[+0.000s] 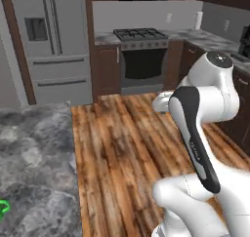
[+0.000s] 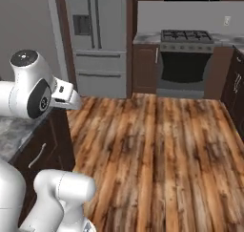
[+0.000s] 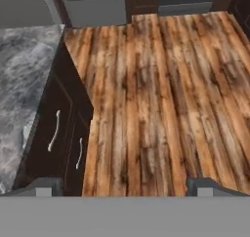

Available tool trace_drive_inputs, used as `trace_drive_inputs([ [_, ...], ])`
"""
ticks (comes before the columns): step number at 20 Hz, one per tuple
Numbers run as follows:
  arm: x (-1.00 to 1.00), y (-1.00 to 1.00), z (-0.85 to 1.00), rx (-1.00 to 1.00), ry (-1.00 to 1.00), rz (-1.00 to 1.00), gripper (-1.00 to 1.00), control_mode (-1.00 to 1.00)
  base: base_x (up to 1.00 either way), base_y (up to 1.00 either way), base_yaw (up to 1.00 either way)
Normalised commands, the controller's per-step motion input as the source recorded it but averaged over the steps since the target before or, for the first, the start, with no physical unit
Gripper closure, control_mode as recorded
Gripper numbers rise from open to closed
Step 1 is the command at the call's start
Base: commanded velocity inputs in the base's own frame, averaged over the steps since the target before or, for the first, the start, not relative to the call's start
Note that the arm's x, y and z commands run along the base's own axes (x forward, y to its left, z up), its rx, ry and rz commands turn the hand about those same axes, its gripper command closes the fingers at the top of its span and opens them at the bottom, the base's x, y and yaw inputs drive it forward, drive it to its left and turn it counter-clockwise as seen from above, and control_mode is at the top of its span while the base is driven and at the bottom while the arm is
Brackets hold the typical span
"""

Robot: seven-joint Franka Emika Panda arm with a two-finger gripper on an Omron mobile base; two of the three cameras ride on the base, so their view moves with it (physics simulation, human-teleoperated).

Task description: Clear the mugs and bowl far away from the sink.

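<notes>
Presently: gripper (image 3: 125, 185), jaws wide apart, nothing held, over wooden floor (image 3: 161, 99); green mug (image 1: 3, 209) on near-left marble counter (image 1: 34, 163).

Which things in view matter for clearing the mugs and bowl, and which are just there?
Job:
- green mug, just a sliver at the counter's left edge
- end effector, open, empty

Just there:
- marble counter
- stove
- fridge
- wood floor
</notes>
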Motion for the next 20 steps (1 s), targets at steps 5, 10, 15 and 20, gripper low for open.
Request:
trace_drive_inputs([
  [5,0.00,0.00,0.00,0.00,0.00,0.00,-1.00,1.00,0.00,0.00,-1.00],
  [10,0.00,0.00,0.00,0.00,0.00,0.00,-1.00,1.00,0.00,0.00,-1.00],
  [15,0.00,0.00,0.00,0.00,0.00,0.00,-1.00,1.00,0.02,-0.02,-0.97],
  [20,0.00,0.00,0.00,0.00,0.00,0.00,-1.00,1.00,0.57,-0.06,-0.70],
])
